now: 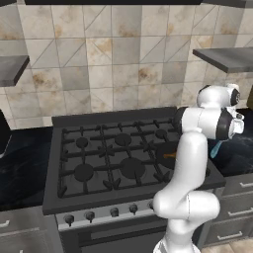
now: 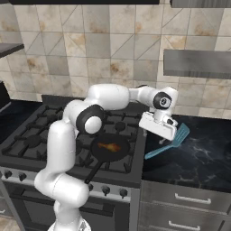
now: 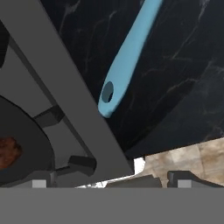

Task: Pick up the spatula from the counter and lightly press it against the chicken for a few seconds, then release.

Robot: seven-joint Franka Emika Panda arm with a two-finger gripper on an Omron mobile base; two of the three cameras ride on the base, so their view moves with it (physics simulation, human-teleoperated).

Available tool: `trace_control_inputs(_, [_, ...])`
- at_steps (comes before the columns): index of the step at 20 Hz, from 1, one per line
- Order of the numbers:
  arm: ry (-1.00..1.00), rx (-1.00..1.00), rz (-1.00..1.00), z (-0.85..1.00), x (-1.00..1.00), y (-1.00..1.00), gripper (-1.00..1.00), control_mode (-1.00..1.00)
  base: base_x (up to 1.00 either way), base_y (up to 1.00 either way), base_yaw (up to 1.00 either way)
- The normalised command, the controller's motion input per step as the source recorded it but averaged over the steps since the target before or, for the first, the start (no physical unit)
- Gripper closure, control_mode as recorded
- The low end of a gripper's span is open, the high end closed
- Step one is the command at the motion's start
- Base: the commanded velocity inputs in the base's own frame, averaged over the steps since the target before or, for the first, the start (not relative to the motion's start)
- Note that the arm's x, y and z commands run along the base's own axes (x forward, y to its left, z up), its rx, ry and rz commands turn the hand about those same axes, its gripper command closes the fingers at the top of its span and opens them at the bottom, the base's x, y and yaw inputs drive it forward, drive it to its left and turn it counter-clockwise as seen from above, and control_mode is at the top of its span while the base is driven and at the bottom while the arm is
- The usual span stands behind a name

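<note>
A light blue spatula [image 2: 169,142] lies flat on the black marble counter [image 2: 200,155] just right of the stove, and its handle with a hang hole [image 3: 114,83] reaches toward the stove's edge. A sliver of the spatula [image 1: 215,148] shows past the arm. A black pan [image 2: 109,149] sits on the stove's front right burner with an orange-brown piece of chicken [image 2: 109,146] in it. The pan [image 3: 24,144] and chicken [image 3: 8,151] sit at the left of the hand view. My gripper [image 3: 111,181] hovers above the handle end, open, with nothing between its fingers.
The grey stove [image 1: 99,158] has several burners and a row of knobs [image 1: 113,212] along its front. A grey shelf [image 2: 198,63] hangs above the counter on the right. Drawers [image 2: 189,200] sit under the counter. Another stretch of dark counter [image 1: 22,168] lies left of the stove.
</note>
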Motion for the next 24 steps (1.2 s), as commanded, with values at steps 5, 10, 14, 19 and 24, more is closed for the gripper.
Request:
trace_control_inputs(5, [0.03,0.01,0.00,-0.11,0.20,0.00,-1.00,-1.00,0.00,0.00,0.00])
trace_control_inputs(10, [0.03,0.00,0.00,-0.31,0.19,0.00,-1.00,-1.00,0.00,0.00,0.00])
trace_control_inputs(14, [0.04,0.00,0.00,-0.39,0.17,0.00,-1.00,-1.00,0.00,0.00,0.00])
trace_control_inputs(19, [0.00,0.00,0.00,-0.21,0.09,0.00,-1.00,-1.00,0.00,0.00,0.00])
trace_control_inputs(24, [-0.05,0.00,-0.01,-0.04,0.08,-0.05,-1.00,-1.00,0.00,0.00,0.00])
